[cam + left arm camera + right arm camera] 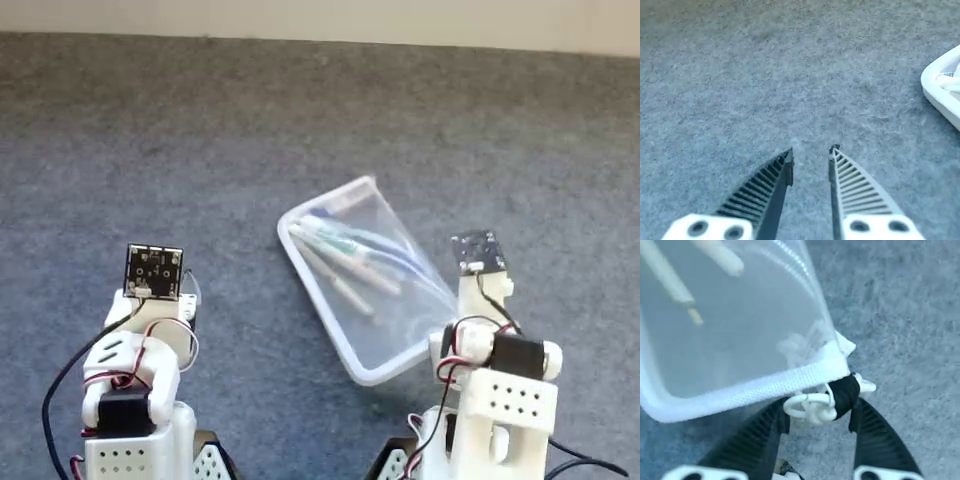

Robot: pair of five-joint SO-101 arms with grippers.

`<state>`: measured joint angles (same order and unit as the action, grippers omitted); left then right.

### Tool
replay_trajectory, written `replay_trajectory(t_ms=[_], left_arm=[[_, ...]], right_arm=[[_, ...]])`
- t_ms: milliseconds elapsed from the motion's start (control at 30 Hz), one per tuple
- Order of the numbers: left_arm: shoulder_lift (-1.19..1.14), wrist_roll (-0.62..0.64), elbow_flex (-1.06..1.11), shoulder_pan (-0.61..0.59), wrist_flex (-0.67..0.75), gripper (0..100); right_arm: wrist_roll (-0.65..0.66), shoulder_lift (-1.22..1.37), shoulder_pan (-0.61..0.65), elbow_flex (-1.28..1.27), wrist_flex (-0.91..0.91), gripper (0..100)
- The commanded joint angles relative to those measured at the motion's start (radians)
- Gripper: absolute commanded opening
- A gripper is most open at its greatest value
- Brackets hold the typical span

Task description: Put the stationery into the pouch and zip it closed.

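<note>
The right gripper (819, 411) is sitting closest in its own wrist view. Its two dark fingers are standing well apart, with the zipper pull (844, 391) and its white cord loop (809, 407) lying between them. The black tab is resting close against one finger. Whether either finger is actually pressing it cannot be told, and nothing is plainly being pinched.

This view is also giving the woven white rim of the pouch (755, 389) and the clear wall above it. The high view is adding the whole outline: the pouch is lying flat and slantwise on the grey table (200, 130), with the pens (345, 250) inside it. Its near corner is lying at the right arm (495, 355).

The left gripper (812, 150) is hanging partly open over bare table, holding nothing, with the pouch's rounded corner off to one side and apart from it. Open table is stretching between the left arm (150, 335) and the pouch, and beyond the pouch to the far edge.
</note>
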<state>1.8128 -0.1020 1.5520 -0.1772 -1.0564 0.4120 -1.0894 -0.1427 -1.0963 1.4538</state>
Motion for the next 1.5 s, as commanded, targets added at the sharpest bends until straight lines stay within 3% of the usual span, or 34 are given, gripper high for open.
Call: replay_trajectory(t_ms=[0,400,833,1000,1200,1400,1467], left_arm=[[0.010,0.008,-0.007,-0.010,0.002,12],[0.010,0.008,0.004,-0.010,0.002,12],[0.010,0.008,0.004,-0.010,0.000,12],[0.010,0.008,0.004,-0.010,0.002,12],[0.010,0.008,0.002,-0.010,0.000,12],[0.010,0.008,-0.007,-0.010,-0.005,11],[0.010,0.008,-0.008,-0.010,-0.003,6]], right_arm=[[0.025,0.065,0.015,0.054,0.015,18.5],[0.025,0.110,0.016,0.047,0.013,18.2],[0.029,-0.410,0.012,0.047,0.087,18.0],[0.029,-0.492,0.016,0.042,0.084,18.0],[0.025,-0.499,0.016,-0.035,-0.065,17.8],[0.023,-0.499,0.016,-0.173,-0.239,7.0],[0.023,-0.501,0.016,-0.193,-0.262,5.0]])
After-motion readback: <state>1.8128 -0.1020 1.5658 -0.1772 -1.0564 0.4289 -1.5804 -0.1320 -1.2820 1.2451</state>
